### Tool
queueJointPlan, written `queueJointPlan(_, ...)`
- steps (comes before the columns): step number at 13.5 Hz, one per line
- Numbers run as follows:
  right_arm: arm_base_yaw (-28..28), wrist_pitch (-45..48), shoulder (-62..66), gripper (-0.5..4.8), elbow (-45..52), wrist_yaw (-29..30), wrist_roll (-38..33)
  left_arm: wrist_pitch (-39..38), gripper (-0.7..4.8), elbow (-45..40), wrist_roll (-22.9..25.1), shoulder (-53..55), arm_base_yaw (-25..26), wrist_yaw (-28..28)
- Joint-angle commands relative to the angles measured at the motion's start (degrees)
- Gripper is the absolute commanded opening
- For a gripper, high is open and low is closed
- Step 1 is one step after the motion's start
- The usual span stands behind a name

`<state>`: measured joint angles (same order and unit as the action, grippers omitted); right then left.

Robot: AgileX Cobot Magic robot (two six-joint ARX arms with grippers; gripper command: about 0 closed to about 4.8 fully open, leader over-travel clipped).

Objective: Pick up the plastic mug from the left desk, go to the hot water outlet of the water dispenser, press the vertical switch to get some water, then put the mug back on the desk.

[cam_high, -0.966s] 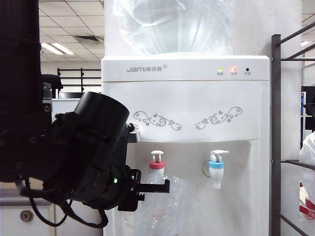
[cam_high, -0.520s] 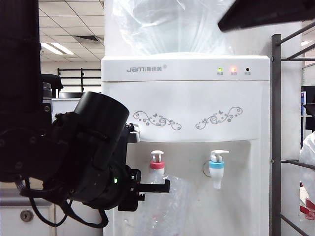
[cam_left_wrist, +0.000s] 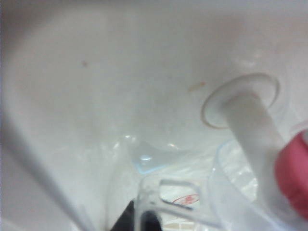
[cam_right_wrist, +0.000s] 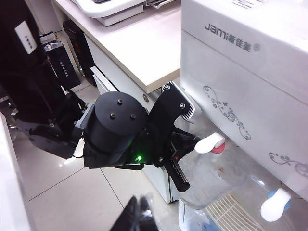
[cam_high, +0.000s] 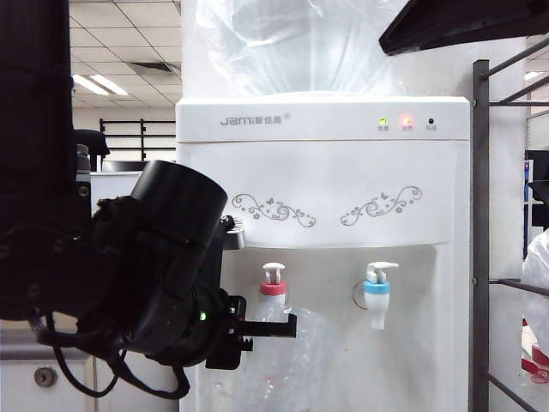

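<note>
The left gripper point(cam_high: 273, 325) holds the clear plastic mug point(cam_high: 287, 365) under the hot water outlet point(cam_high: 274, 292) of the water dispenser point(cam_high: 323, 172), its fingers point(cam_high: 268, 326) pinching the mug near the rim so that the open mouth sits directly beneath the red-collared tap. Gripping high and from the side appears to leave the cup's mouth free for the stream and keeps the arm clear of the nozzle. In the left wrist view the mug's rim point(cam_left_wrist: 226, 192) lies close below the white spout and red collar point(cam_left_wrist: 293, 173), which suggests the cup is already lined up for filling.

Seen from the right wrist camera, the mug point(cam_right_wrist: 211, 175) hangs above the dispenser's drip grille point(cam_right_wrist: 219, 211), with the white vertical switch point(cam_right_wrist: 210, 143) atop the red tap not yet pressed. The right gripper point(cam_right_wrist: 137, 214) hovers above and away from the dispenser, its fingers pressed together and holding nothing; closed fingers would make a firm single tip for pushing the small lever, and that press looks to be the next step. In the exterior view a dark part of the right arm point(cam_high: 463, 21) crosses the top corner. The blue-collared cold tap point(cam_high: 377, 296) stands well apart to the side. The desk point(cam_right_wrist: 144, 45) with its beige top lies beside the dispenser, awaiting the mug's return.
</note>
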<state>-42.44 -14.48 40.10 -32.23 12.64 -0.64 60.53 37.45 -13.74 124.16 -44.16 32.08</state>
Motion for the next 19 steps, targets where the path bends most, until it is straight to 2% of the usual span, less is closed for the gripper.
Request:
queueJointPlan(1, 0.0, 2.1, 0.0, -0.04, -0.1, -7.0, -1.0, 0.3, -0.05, 0.3, -0.4, 0.0, -1.3, 7.8)
queueJointPlan(3, 0.0, 2.8, 0.0, -0.04, -0.1, -18.8, -1.0, 0.4, -0.05, 0.3, -1.9, 0.0, -2.6, 8.3)
queueJointPlan(5, 0.0, 2.7, 0.0, -0.04, -0.1, -27.3, -1.0, 0.2, -0.05, -0.6, -3.9, 0.0, -4.0, 7.7)
queueJointPlan(12, 0.0, 2.7, 0.0, -0.04, -0.1, -28.0, -1.0, 3.5, -0.05, -3.6, -4.7, 0.0, -5.8, 7.7)
queueJointPlan(15, 0.0, 2.7, 0.0, -0.04, -0.1, -28.0, -1.0, 9.4, -0.05, -4.9, -4.3, -0.1, -6.6, 8.2)
queueJointPlan(19, 0.0, 2.7, -0.1, -0.04, -0.1, -28.0, -1.0, 10.8, -0.05, -4.9, -4.3, -0.2, -6.7, 7.6)
